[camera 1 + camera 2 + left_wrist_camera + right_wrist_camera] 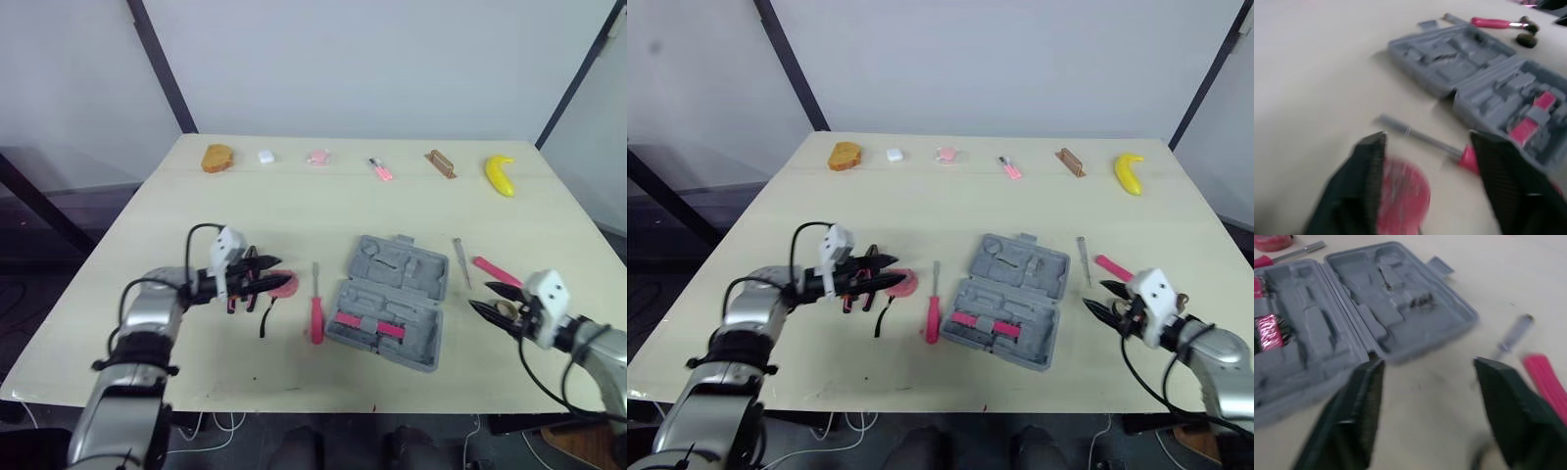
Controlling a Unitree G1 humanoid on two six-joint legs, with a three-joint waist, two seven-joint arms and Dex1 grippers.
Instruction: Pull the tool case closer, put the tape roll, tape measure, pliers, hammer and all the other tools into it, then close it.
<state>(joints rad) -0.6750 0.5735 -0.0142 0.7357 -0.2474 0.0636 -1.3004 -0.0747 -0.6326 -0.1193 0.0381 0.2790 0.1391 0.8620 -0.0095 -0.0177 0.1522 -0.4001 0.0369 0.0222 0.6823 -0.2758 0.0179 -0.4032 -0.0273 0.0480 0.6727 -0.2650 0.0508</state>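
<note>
Screwdriver [315, 308] beside tool case [397, 266], shaft pointing away

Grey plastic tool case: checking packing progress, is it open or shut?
Open: the grey plastic tool case lies spread flat on the table, both moulded halves facing up.

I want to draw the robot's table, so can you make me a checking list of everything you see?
Surface: pale table, flat and dry.
Job's things: grey tool case open, pink parts inside; red round tool at the left gripper; red screwdriver beside the case; pink-handled tool on the case's other side.
Clutter: banana, brown block, white cube along the far edge.
Grippers: left open; right gripper open, empty.
Cables: black cable looping on the left arm.
Surroundings: grey wall, black poles.
</note>
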